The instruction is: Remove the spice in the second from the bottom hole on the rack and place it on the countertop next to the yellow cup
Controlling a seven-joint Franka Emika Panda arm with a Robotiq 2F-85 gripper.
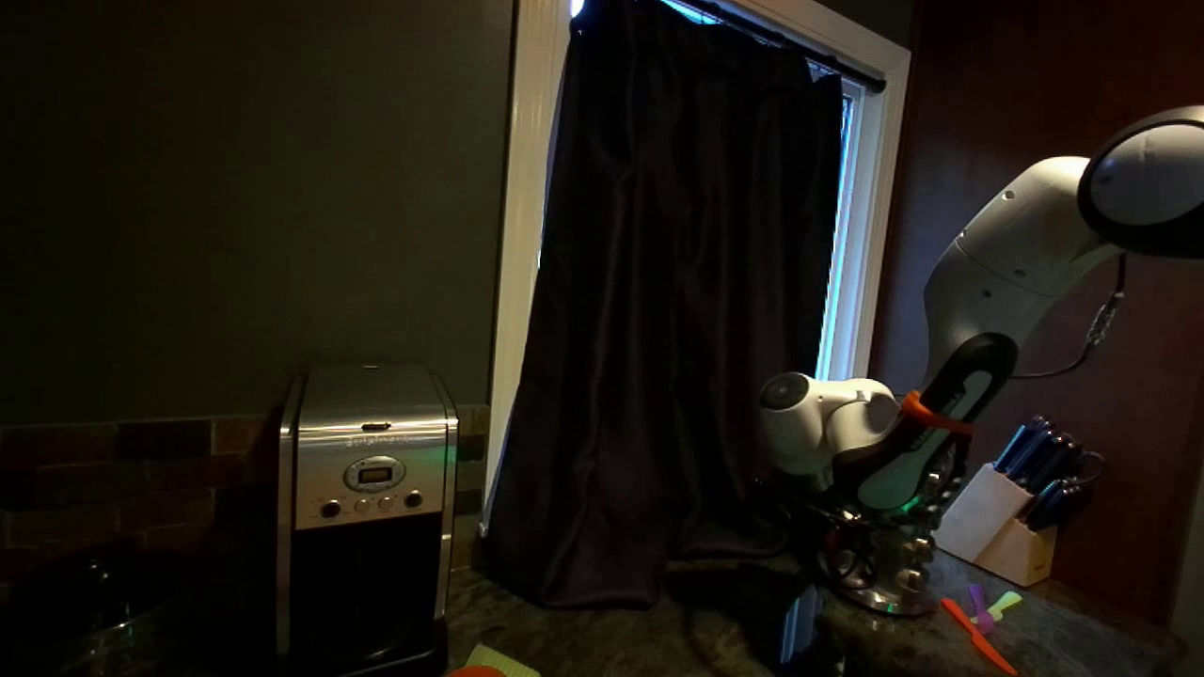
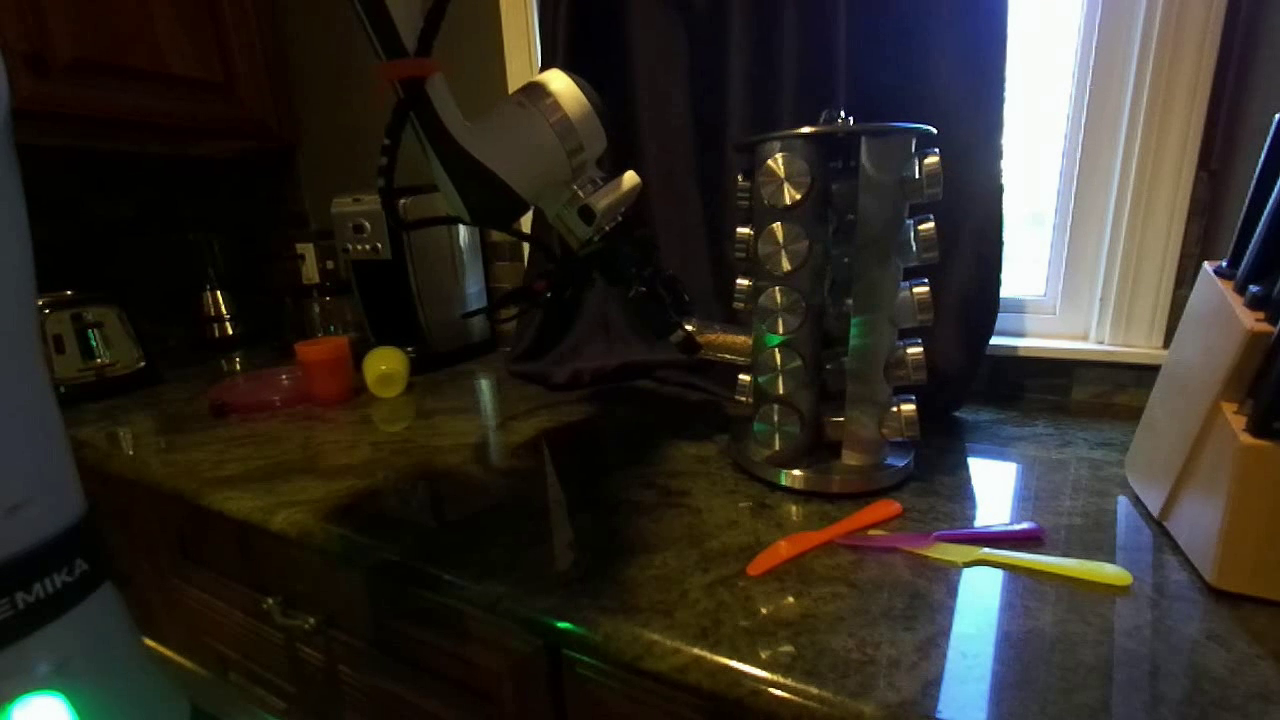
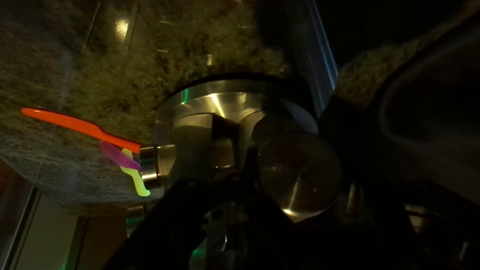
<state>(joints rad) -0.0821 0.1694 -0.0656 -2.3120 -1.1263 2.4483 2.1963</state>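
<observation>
Spice jar [image 2: 725, 343], brown contents: lies roughly level at the second hole from the bottom of the rack [image 2: 835, 478], projecting well past its neighbours, its inner end out of sight among the rack's parts. My fingers [image 3: 252, 165] pinch it at the cap end, though deep shadow covers most of the contact. In the wrist view the round metal cap [image 3: 300, 174] faces me. Capped jars [image 2: 743, 293] sit directly above and below, near my fingers. Behind, a dark curtain [image 1: 677, 329] hangs down to the surface [image 2: 640, 560]. By the foot of the rack I note an orange knife [image 2: 825, 537], a purple knife [image 2: 1000, 533] and a yellow-green knife [image 2: 1050, 567], partly overlapping; a pale knife block [image 2: 1200, 440] stands near them. Well apart from the rack, on the same surface, the yellow cup [image 2: 387, 371] is just beside an orange cup [image 2: 325, 368], with a pink plate [image 2: 250, 390] near them. A coffee maker [image 1: 369, 470] stands close behind the yellow cup.

Writing: I read "EMIKA" on a black band of my arm [image 2: 45, 585]; the coffee maker's lettering is faint, apparently "Cuisinart". Pose: in both exterior views my arm slopes down past an orange band [image 1: 936, 414], folds at the wrist, and ends tilted at the rack's side.
</observation>
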